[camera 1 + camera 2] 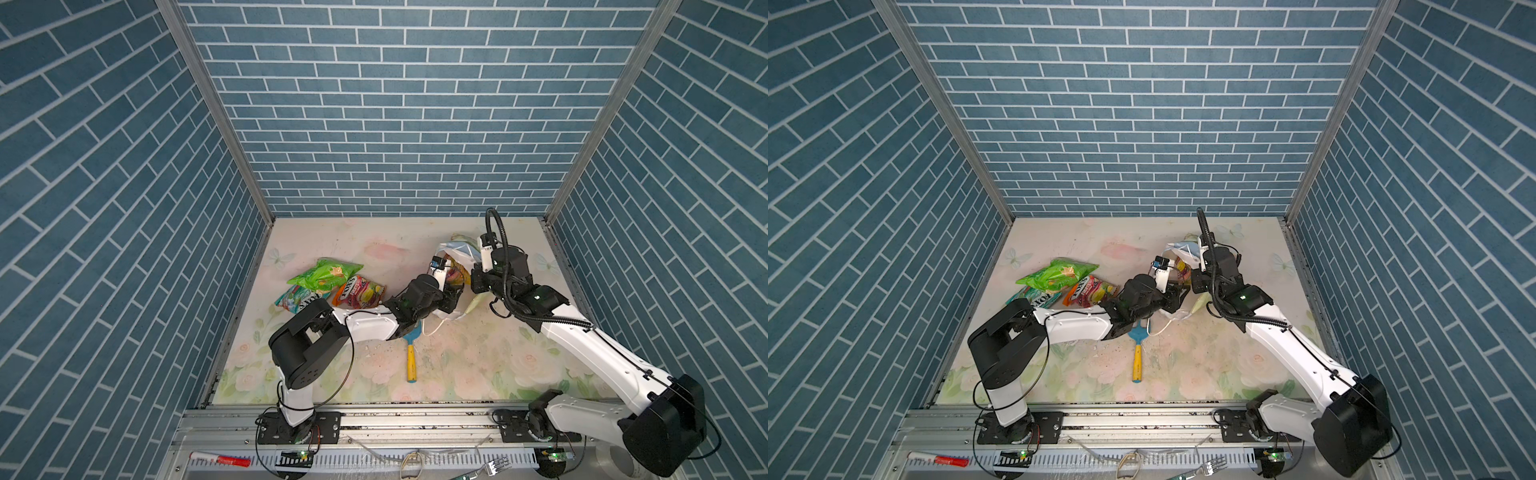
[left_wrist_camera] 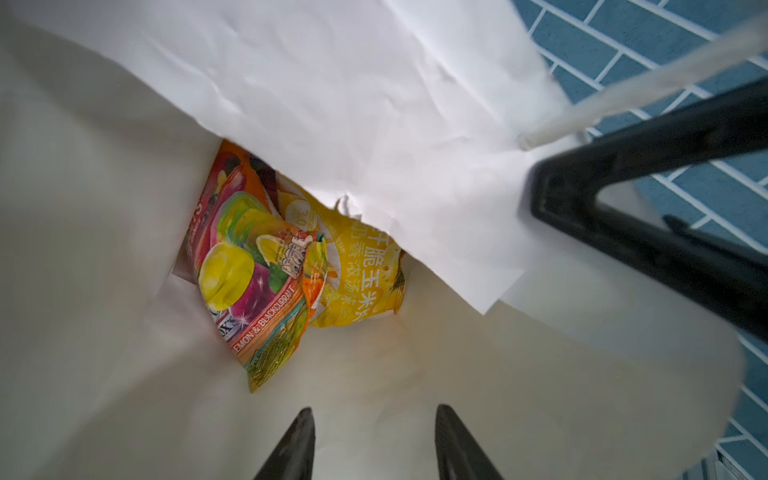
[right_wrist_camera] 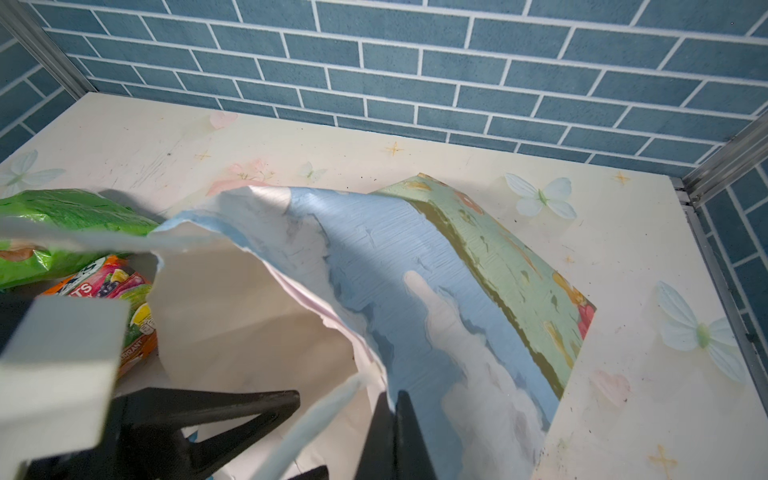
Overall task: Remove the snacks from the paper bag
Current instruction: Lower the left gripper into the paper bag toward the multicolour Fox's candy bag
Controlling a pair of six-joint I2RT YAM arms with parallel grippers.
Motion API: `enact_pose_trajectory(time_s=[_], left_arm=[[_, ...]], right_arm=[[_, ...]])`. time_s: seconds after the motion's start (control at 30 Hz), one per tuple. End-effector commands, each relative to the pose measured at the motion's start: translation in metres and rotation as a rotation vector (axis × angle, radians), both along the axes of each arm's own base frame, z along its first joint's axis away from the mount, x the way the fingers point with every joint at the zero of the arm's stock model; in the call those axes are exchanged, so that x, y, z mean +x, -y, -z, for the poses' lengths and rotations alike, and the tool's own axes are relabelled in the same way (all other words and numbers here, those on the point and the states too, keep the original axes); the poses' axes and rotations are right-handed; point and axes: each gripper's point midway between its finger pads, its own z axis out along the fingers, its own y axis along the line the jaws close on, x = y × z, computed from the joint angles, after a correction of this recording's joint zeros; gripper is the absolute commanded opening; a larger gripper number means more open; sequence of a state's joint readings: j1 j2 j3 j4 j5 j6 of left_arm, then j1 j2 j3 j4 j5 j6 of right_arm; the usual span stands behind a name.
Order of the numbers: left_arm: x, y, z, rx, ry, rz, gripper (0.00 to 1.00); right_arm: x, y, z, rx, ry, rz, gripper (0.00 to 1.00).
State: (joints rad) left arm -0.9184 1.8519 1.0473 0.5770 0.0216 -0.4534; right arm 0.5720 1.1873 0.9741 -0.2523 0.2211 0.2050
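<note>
Paper bag (image 3: 415, 266) at 2 o'clock on tabletop (image 1: 478, 361), rim clamped in right jaws. Left jaws apart inside it, over fruit-print packet (image 2: 249, 266) and yellow packet (image 2: 361, 282).

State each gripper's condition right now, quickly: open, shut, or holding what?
Left gripper: open, reaching inside the paper bag, holding nothing.
Right gripper: shut on the paper bag's rim.
</note>
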Motion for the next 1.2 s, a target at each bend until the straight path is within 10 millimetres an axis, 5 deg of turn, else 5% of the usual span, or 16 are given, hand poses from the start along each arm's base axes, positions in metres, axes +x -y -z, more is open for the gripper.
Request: enact_pose_trajectory(time_s=[0.0,0.43,0.77,0.97,1.17], left_arm=[[0.004,0.005,0.011,0.038,0.013,0.018,0.48],[0.006,0.013,0.020,0.078,0.038,0.048,0.51],[0.025,0.013,0.017,0.150,0.116,0.018,0.88],[0.031,0.019,0.020,0.172,0.151,0.031,0.99],[0.043,0.022,0.023,0.158,0.154,0.025,1.00]], right_arm=[[0.004,-0.003,-0.017,0.045,0.022,0.011,0.00],[0.005,-0.008,-0.030,0.079,0.028,0.000,0.00],[0.007,-0.010,-0.034,0.084,0.018,0.004,0.00],[0.010,-0.009,-0.039,0.090,0.026,0.015,0.00],[0.012,-0.008,-0.039,0.088,0.028,0.030,0.00]])
